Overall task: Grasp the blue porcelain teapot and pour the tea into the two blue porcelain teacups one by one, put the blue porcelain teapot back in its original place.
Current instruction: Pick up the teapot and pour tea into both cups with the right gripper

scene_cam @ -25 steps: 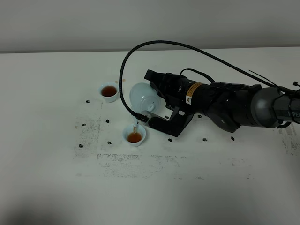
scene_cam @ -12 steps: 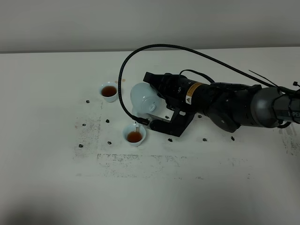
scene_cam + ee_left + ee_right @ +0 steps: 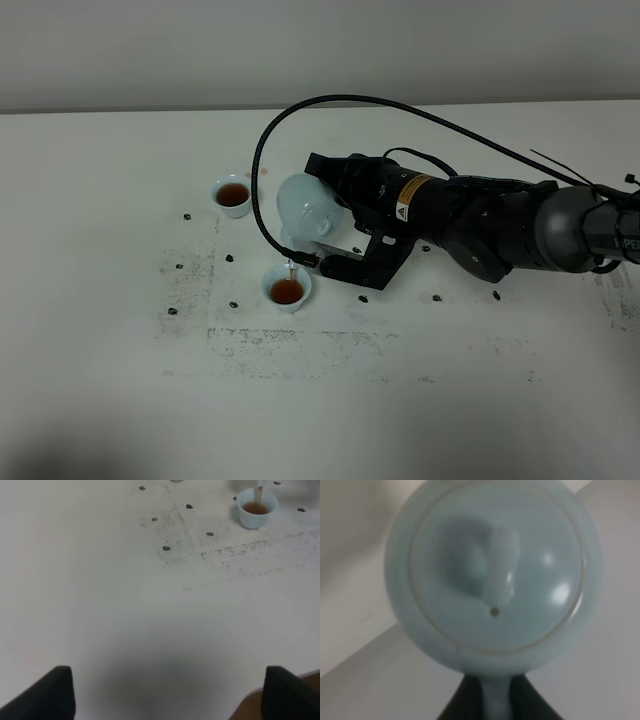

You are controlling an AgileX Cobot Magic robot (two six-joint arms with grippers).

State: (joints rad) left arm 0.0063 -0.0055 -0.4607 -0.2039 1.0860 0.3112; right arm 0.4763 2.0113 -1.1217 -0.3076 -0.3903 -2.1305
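Both cups [image 3: 232, 194] hold tea. Right gripper [image 3: 495, 702] pinches the tipped teapot [image 3: 303, 207], left gripper [image 3: 170, 695] spread; more pouring could overflow the front-edge cup [image 3: 287, 290].

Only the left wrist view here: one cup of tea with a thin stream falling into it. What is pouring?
Observer: The blue porcelain teapot, tipped spout-down above that near teacup.
Operator: What holds it?
Observer: The right gripper, clamped on the handle.
Operator: And the second cup?
Observer: The far teacup already holds dark tea.
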